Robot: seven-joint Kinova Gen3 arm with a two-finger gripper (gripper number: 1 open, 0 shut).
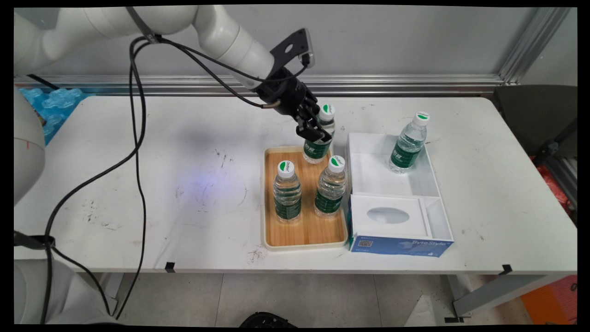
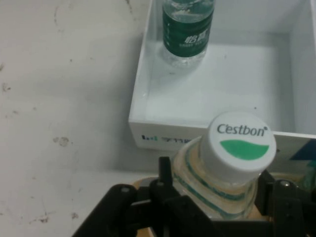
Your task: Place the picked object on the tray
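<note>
My gripper: pinching the far bottle just under its shoulder, a finger on each side; in the hand view its white cap sits just above my fingers.
Held bottle: upright at the far end of the wooden tray; I cannot tell whether its base rests on the tray or is just clear of it.
Nearer on the tray: 2 more bottles stand side by side, the left one and the right one, both upright and apart from my fingers.
Right of the tray: a white box, touching or just beside the tray's edge, with a blue-fronted tissue box in its near part.
Far part of the white box: a 4th bottle stands upright against the far wall.
Desk: white and scuffed, carrying all of it.
</note>
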